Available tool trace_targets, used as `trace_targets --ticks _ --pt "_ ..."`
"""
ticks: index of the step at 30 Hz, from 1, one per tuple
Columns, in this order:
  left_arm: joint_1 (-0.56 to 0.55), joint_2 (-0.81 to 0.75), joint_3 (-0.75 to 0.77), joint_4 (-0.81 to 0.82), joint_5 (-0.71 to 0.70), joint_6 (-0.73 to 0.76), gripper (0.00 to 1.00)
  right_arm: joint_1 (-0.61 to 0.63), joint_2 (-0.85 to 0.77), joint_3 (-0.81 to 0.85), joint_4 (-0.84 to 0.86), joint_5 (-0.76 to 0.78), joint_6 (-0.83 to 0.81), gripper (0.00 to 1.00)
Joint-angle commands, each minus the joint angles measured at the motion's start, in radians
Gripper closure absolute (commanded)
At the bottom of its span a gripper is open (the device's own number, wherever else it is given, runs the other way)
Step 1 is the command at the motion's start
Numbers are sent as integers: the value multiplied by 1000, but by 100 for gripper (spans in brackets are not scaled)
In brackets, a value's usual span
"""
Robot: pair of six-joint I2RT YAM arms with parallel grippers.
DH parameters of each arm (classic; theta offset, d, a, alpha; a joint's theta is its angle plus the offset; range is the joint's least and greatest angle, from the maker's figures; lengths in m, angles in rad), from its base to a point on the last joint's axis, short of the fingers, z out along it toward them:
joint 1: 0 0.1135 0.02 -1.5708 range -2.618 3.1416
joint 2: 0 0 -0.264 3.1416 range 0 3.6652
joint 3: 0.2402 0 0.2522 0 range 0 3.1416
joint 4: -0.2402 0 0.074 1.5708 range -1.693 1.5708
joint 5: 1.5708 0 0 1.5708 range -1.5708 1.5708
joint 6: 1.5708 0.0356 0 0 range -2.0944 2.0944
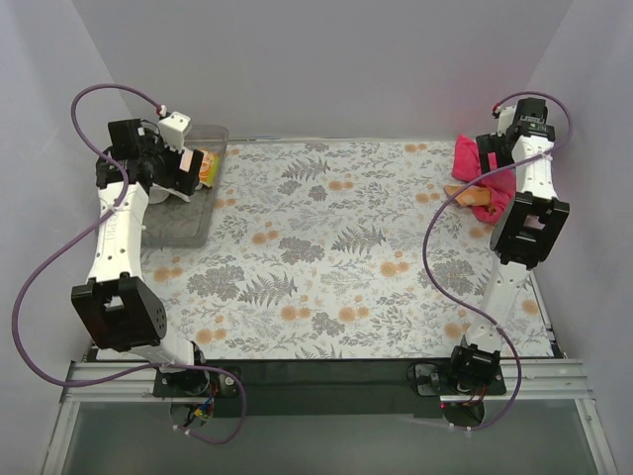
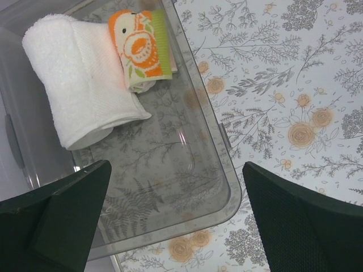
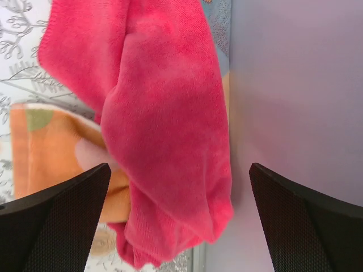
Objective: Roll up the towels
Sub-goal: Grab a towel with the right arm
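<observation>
Towels first: the white towel (image 2: 79, 79) lies rolled in the clear bin (image 2: 218, 170) at the far left, with the orange-and-green towel (image 2: 144, 48) rolled and touching it. We have the left gripper (image 2: 176, 181) hovering over that bin, jaws spread wide, nothing in them. Over at the far right, the magenta towel (image 3: 164, 130) sits crumpled just beside the wall (image 3: 295, 85), draped over the orange towel (image 3: 51, 147) on the floral cover (image 3: 17, 34). Our right gripper (image 3: 178, 175) hangs above the pile, jaws fully apart, gripping nothing.
</observation>
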Motion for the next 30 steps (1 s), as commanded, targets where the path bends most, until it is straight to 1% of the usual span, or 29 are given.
trace_targets --ticks 1,6,9,10,12,13,15,16,17,20,21,23,24,30 --pt "-4 -80 2 -30 -27 13 2 -4 37 57 79 61 26 2" --pt "-4 -95 5 -60 -53 28 2 -3 123 60 119 86 23 2" --pt "-5 -97 12 -74 -69 28 2 -7 148 69 124 71 21 13" --pt "-4 -100 15 -76 -72 28 2 -7 151 74 126 60 21 28" --pt "-5 -100 12 -76 -76 27 2 -10 154 78 126 54 18 48" --pt "-4 -97 14 -76 -73 24 2 -10 149 81 126 49 16 65" --pt "-4 -92 20 -74 -67 21 2 -13 126 75 130 40 9 80" --pt "-4 -85 23 -73 -64 16 2 -16 114 71 132 40 4 96" --pt "-5 -81 26 -73 -61 13 2 -20 99 66 135 43 3 99" --pt "-4 -65 37 -56 -43 -1 2 -26 5 28 146 46 3 99" --pt "-4 -61 37 -50 -40 -6 2 -26 -60 11 164 46 7 99" --pt "-5 -51 35 -30 -15 -13 2 -29 -136 -59 190 51 10 99" --pt "-4 -46 35 -24 -9 -16 2 -30 -204 -79 211 54 12 99" --pt "-4 3 51 24 17 -36 2 -36 -410 -136 222 112 33 99"
